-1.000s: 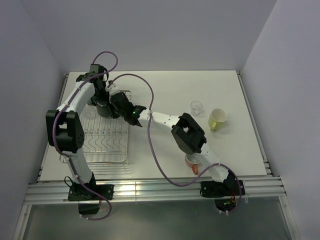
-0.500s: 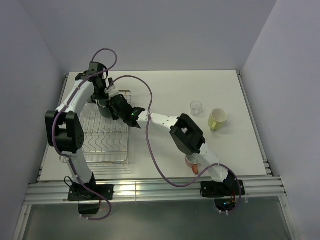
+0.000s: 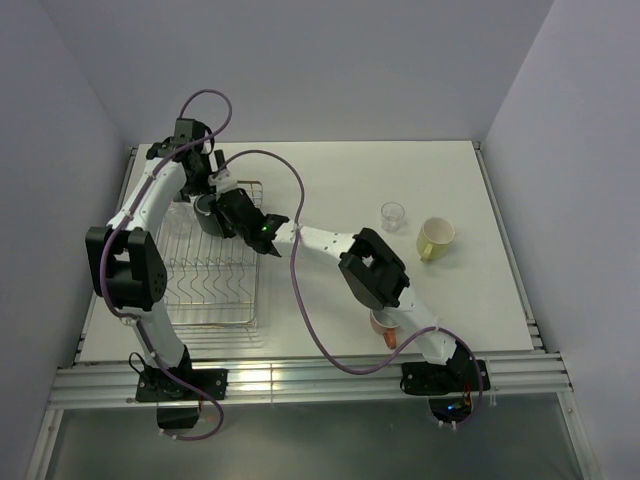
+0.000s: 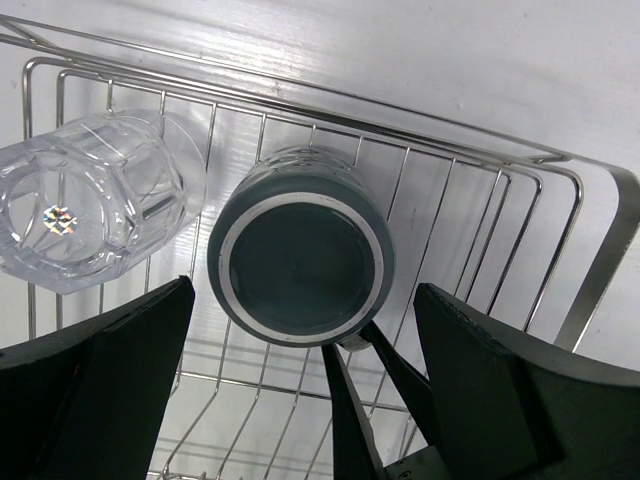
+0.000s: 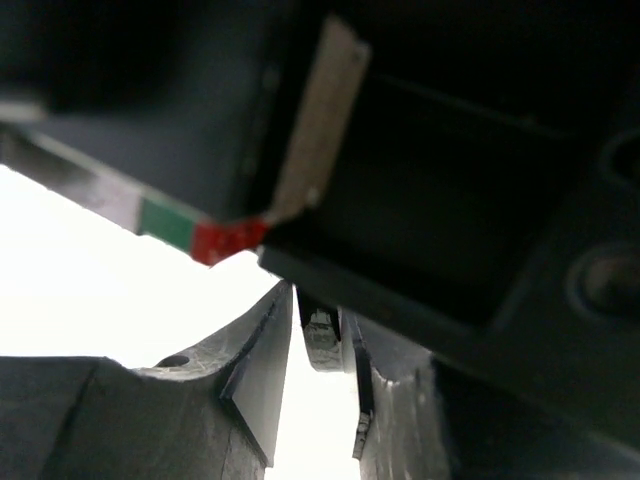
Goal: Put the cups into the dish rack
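Seating black mug (image 4: 300,260) base-up in dish rack (image 4: 560,300); right gripper (image 5: 318,385) alongside, can't tell if pinching; left gripper (image 4: 302,300) spread wide. Next: confirm release, back out.

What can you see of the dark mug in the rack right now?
The dark mug is matte grey-black, ceramic by its look, with a pale ring round its base. It sits at the far end of the wire dish rack, base toward the left wrist camera, apparently upside down. A clear tumbler lies beside it. The jaws of the right gripper reach its lower edge; no handle shows.
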